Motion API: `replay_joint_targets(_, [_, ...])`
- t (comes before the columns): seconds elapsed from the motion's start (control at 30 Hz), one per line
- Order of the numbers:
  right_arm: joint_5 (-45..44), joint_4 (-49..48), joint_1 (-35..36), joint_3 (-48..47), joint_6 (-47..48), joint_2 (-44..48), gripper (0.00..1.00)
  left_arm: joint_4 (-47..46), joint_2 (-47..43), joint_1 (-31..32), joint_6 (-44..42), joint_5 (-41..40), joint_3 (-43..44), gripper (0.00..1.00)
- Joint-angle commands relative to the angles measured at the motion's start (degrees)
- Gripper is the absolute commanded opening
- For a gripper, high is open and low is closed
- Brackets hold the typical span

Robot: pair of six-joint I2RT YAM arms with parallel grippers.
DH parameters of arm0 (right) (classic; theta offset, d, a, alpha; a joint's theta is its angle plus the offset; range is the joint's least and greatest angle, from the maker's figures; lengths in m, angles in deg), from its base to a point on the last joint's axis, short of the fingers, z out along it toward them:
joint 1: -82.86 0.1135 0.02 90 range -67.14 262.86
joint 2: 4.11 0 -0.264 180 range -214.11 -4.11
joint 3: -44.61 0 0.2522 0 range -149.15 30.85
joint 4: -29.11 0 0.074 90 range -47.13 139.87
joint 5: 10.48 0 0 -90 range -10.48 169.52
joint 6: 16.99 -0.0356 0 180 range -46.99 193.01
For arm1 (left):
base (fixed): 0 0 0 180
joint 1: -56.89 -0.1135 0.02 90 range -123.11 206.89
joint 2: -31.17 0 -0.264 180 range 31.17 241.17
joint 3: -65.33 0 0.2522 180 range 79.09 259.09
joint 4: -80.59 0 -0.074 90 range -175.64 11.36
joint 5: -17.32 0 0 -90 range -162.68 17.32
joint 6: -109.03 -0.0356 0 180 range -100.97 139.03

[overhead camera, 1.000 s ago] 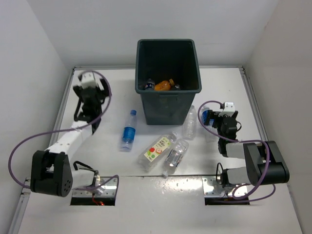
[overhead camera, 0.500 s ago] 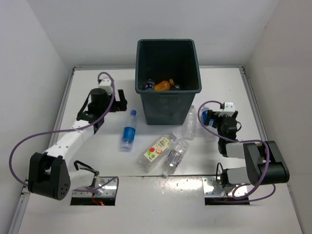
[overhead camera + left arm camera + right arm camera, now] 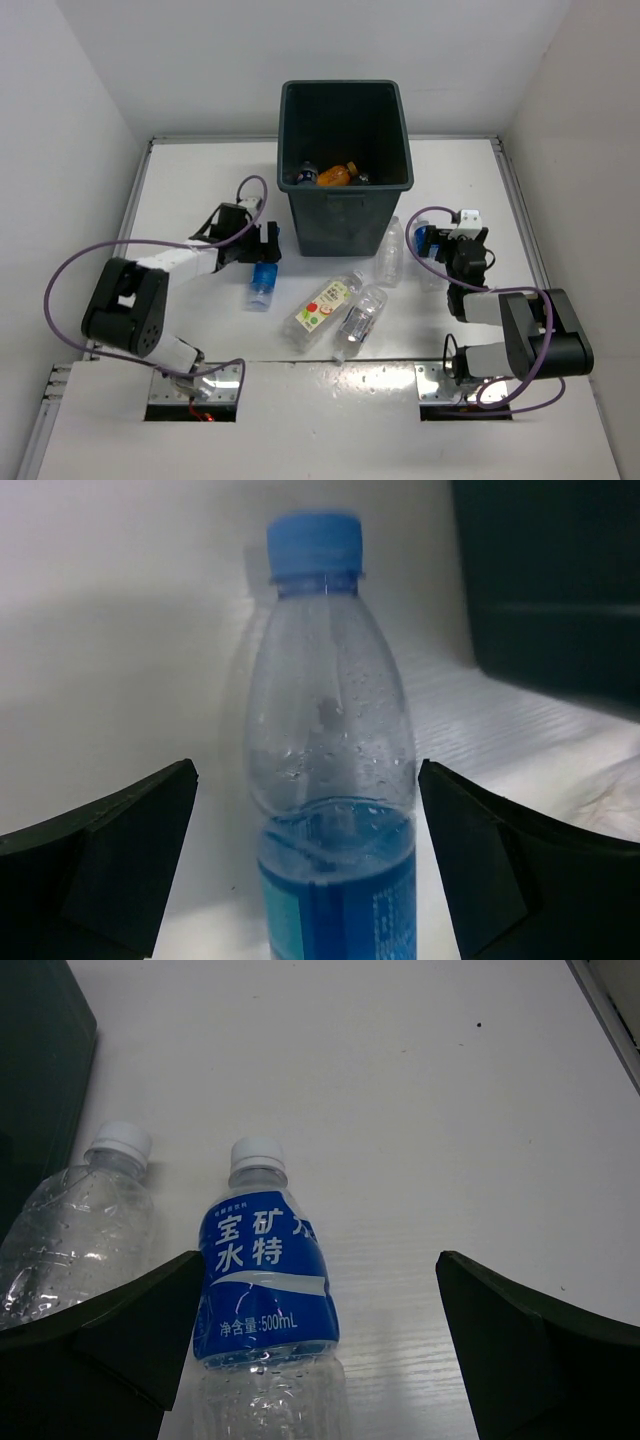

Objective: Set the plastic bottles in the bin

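A clear bottle with a blue cap and blue label [image 3: 262, 280] lies left of the bin [image 3: 340, 225]. My left gripper [image 3: 264, 246] hangs over its upper half, open. In the left wrist view that bottle [image 3: 335, 780] lies between the fingers [image 3: 120, 850], untouched. My right gripper [image 3: 440, 248] stands open by a blue-labelled, white-capped bottle [image 3: 424, 240]. In the right wrist view this bottle [image 3: 265, 1270] lies near the left finger, a plain bottle [image 3: 80, 1230] beside it. A fruit-label bottle [image 3: 322, 305] and two plain bottles [image 3: 360, 315] [image 3: 391, 250] lie in front of the bin. An orange bottle [image 3: 335, 175] is inside.
The bin's dark wall [image 3: 560, 580] rises right of the left gripper and at the left edge of the right wrist view [image 3: 40, 1080]. White walls enclose the table on three sides. A purple cable [image 3: 90, 262] loops from the left arm.
My left arm has swung from the far left of the table in and down onto the blue-capped bottle. The right arm and all bottles have stayed still.
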State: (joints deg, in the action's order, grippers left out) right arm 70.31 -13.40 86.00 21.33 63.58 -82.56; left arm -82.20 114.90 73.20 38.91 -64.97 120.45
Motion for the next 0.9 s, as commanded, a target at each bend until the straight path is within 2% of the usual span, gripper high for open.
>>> replay_joint_targets(0.0, [0.1,-2.1,-0.2,-1.2,-0.1,0.1,1.00,-1.0,4.2,1.2,1.3,3.4,0.7,1.00])
replay_joint_targets(0.03, [0.1,-2.1,-0.2,-1.2,-0.1,0.1,1.00,-0.5,5.4,1.9,1.3,3.4,0.7,1.00])
replay_joint_targets(0.17, [0.1,-2.1,-0.2,-1.2,-0.1,0.1,1.00,0.8,10.6,1.9,1.8,5.5,3.1,0.84])
replay_joint_targets(0.2, [0.1,-2.1,-0.2,-1.2,-0.1,0.1,1.00,1.3,12.0,1.9,1.8,5.5,3.6,0.76])
replay_joint_targets(0.27, [0.1,-2.1,-0.2,-1.2,-0.1,0.1,1.00,1.8,12.0,1.3,2.4,4.9,4.2,0.72])
replay_joint_targets(0.37, [0.1,-2.1,-0.2,-1.2,-0.1,0.1,1.00,1.8,8.3,-0.8,4.5,1.9,4.3,0.71])
replay_joint_targets(0.47, [0.1,-2.1,-0.2,-1.2,-0.1,0.1,1.00,4.2,3.1,-3.5,6.1,-1.9,7.7,0.61])
replay_joint_targets(0.63, [0.1,-2.1,-0.2,-1.2,-0.1,0.1,1.00,8.9,-2.8,-10.2,7.5,-10.0,20.7,0.59])
replay_joint_targets(0.7, [0.1,-2.1,-0.2,-1.2,-0.1,0.1,1.00,10.5,-2.8,-12.3,6.9,-10.7,25.5,0.59])
replay_joint_targets(0.77, [0.1,-2.1,-0.2,-1.2,-0.1,0.1,1.00,14.6,-1.1,-13.7,6.9,-13.9,34.4,0.59])
replay_joint_targets(0.87, [0.1,-2.1,-0.2,-1.2,-0.1,0.1,1.00,15.5,-0.6,-14.9,9.8,-17.2,43.3,0.57])
